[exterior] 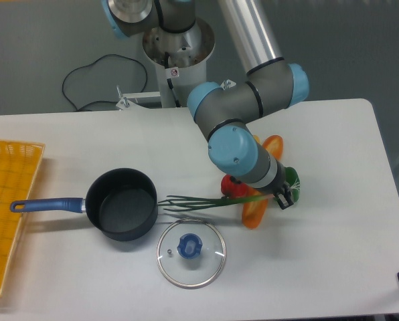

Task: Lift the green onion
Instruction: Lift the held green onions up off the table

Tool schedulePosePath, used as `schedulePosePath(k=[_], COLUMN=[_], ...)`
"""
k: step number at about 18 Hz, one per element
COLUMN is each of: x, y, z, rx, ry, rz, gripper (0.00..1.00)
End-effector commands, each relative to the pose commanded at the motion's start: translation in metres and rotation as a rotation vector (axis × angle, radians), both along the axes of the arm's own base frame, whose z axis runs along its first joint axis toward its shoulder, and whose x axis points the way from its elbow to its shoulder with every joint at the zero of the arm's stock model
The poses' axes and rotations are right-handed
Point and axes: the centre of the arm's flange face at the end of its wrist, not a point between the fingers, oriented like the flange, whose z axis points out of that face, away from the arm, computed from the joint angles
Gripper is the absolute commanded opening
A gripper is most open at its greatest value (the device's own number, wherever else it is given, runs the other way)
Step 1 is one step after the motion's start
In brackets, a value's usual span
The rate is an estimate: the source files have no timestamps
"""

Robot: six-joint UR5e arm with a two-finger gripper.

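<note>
The green onion [209, 200] is a thin bunch of dark green stalks lying level, just right of the pot. Its splayed leaf tips point left toward the pot's rim. My gripper [282, 198] is shut on the onion's right end and holds it well above the table, where it casts a faint shadow. The wrist hides the exact grip point. The fingers are small and dark at the wrist's lower right.
A black pot [122, 203] with a blue handle [45, 204] stands on the left. A glass lid [191, 253] lies in front. An orange carrot [254, 212], a red vegetable [231, 188] and a green bell pepper [292, 179] crowd under the wrist. A yellow basket [5, 194] sits at the far left.
</note>
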Motion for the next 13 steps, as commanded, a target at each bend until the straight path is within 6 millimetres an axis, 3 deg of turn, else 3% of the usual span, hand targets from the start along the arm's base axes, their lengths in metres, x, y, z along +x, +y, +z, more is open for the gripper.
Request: schedulePosePath(k=[9,13], x=[-0.016,-0.017], y=[-0.04,-0.044], z=[0.028,0.031], rx=[0.123,0.164], ry=[-0.124,-0.147], rz=[0.095,0.145], gripper=[0.02,0.02])
